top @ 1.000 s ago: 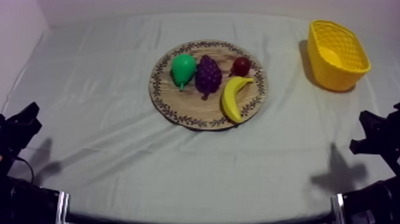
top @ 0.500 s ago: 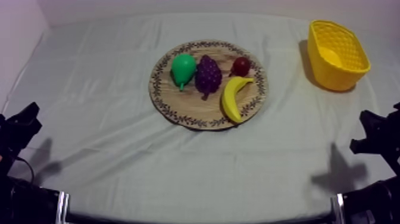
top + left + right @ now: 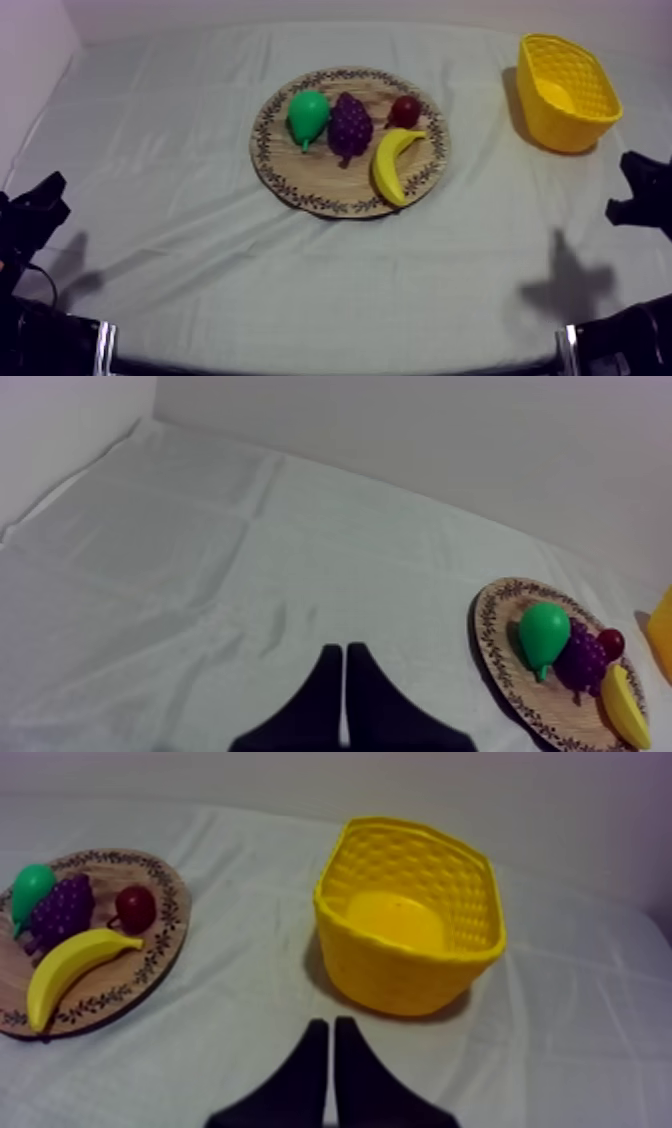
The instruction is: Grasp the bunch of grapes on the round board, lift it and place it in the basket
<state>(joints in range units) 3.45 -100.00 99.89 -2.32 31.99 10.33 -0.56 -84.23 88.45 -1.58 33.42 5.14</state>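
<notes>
Green pear lies w/ its stem end toward the near table edge. Yellow banana, curved, lies apart from it. A small red fruit sits just beside the banana's far tip. Grey-white cloth has creases.

Right tool nearer yellow basket (slightly)

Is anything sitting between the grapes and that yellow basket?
The small red fruit and the banana lie beside the grapes on the side toward the basket; past the board, just bare cloth.
</notes>
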